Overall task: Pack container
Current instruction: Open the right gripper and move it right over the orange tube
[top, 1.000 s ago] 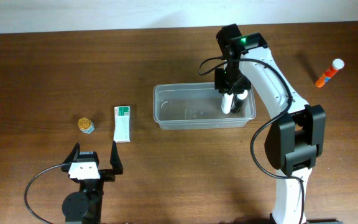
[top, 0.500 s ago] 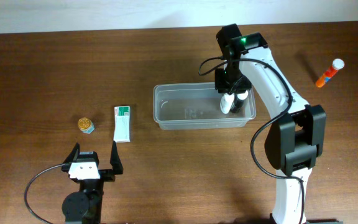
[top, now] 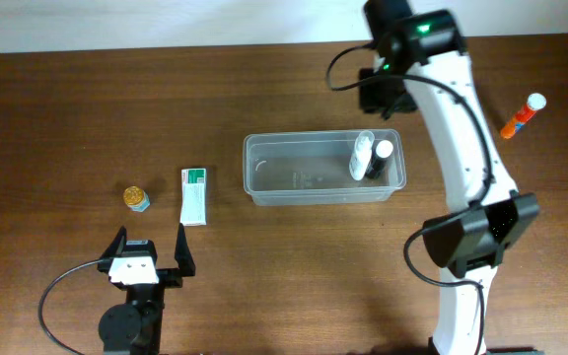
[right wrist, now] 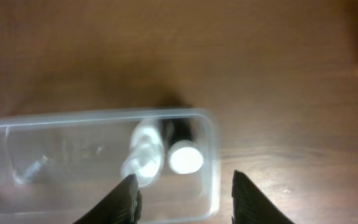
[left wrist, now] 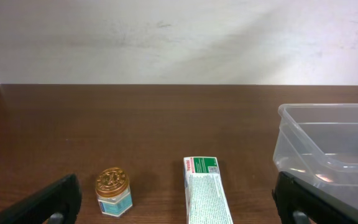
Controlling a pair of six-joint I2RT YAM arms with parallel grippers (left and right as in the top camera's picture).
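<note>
Set on the brown wooden table (top: 67,118), near its middle: the container (top: 299,163), a clear rimmed tub with its long sides running left to right. Inside the container, at its right end: a small clear bottle (top: 362,156) and, just beside it toward the right wall, a black bottle with a white cap (top: 382,158). Impossible to tell whether touching or a hair apart, and likewise whether upright or leaning. Raised above the table just past the container's far rim, in line with its right end: the right gripper (top: 380,91), released, jaws parted with nothing between them, clear of both bottles. From the right wrist, looking down between two dark fingertips (right wrist: 126,200) onto the container's right end, with both bottles blurred but plainly inside the wall. Well off to the container's left: a green-and-white carton (top: 194,195) lying flat, and farther left again a small jar with a gold lid (top: 137,198). Nearer than the container's near rim and well to its left: the left gripper (top: 151,242), spread wide and empty, low over the table, pointed toward the carton and jar. Well to the container's right and a little beyond its far rim: an orange tube with a white cap (top: 522,115), lying at a slant.
</note>
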